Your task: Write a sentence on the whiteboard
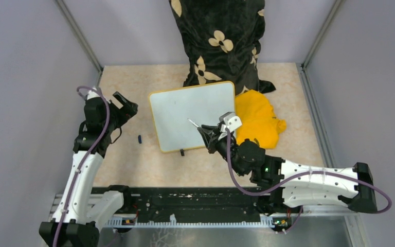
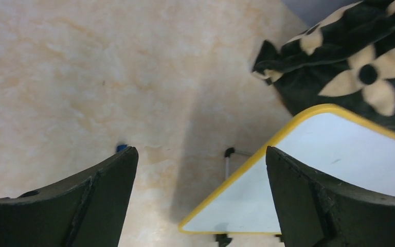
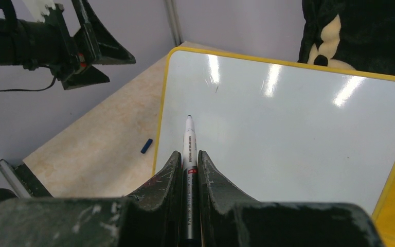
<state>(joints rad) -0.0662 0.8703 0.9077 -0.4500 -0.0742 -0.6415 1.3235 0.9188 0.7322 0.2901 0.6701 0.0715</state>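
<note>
The whiteboard [image 1: 193,116] stands propped up at the centre of the overhead view on the beige marbled table [image 1: 133,164]. It is turned slightly, its yellow frame running from mid-frame up toward the dark flower-print fabric [image 1: 218,41] at the top. A yellow cloth [image 1: 259,121] is bunched against its right edge, and a small black clip [image 1: 182,152] juts from its lower edge.

The right claw [image 1: 204,129] reaches in from the lower right and hangs over the board's lower right portion. Its jaws are pinched almost together on a white marker [image 3: 189,139]. In the right wrist view the marker's barrel runs up between the two fingers at bottom centre. Its dark tip points at the board's left half, just inside the yellow frame. Whether the tip touches the surface cannot be told. The board fills the middle and right of that view, its glossy face streaked with glare and marked by one tiny dark tick near its upper left.

The left claw [image 1: 126,105] sits at left of the overhead frame, apart from the board's left edge. Its jaws are spread wide and grip nothing. In its own wrist view the board's corner appears at lower right, partly behind one finger. A small blue cap [image 1: 139,139] rests on the table between that claw and the board.
</note>
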